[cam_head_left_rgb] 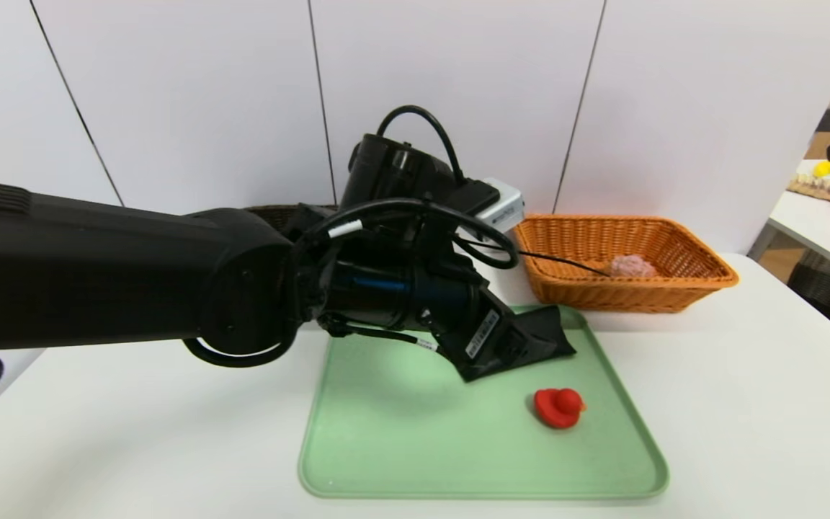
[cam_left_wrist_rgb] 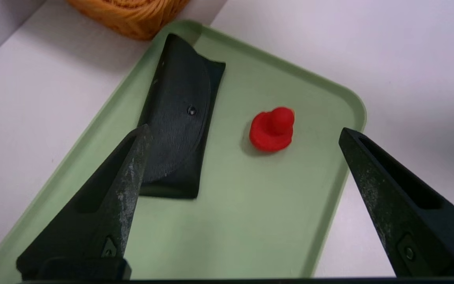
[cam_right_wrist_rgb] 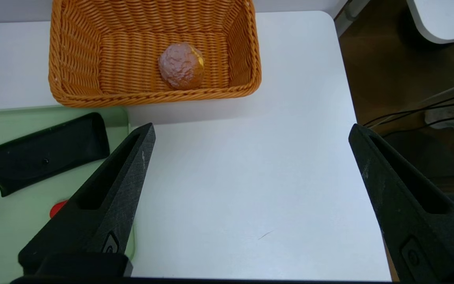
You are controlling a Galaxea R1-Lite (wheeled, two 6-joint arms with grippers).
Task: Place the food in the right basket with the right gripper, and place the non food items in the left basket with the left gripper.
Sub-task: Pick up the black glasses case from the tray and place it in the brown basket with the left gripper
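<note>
The bun (cam_right_wrist_rgb: 181,65) lies inside the orange-tan right basket (cam_right_wrist_rgb: 152,95), and shows there in the head view too (cam_head_left_rgb: 631,266). A flat black glasses case (cam_left_wrist_rgb: 179,118) and a small red duck (cam_left_wrist_rgb: 272,128) rest on the green tray (cam_left_wrist_rgb: 250,221). My left gripper (cam_left_wrist_rgb: 244,133) hovers open above the tray with nothing between its fingers, the case by one finger and the duck just ahead. My right gripper (cam_right_wrist_rgb: 252,129) stands open and empty over bare white table, on the near side of the right basket. The dark left basket (cam_head_left_rgb: 278,211) is mostly hidden behind my left arm (cam_head_left_rgb: 98,267). The puzzle cube is out of view.
The tray (cam_head_left_rgb: 415,461) sits mid-table, its far right corner close to the orange basket (cam_head_left_rgb: 703,270). White wall panels stand right behind the baskets. The white table (cam_head_left_rgb: 746,404) ends at the right, with another table (cam_head_left_rgb: 818,216) beyond the gap.
</note>
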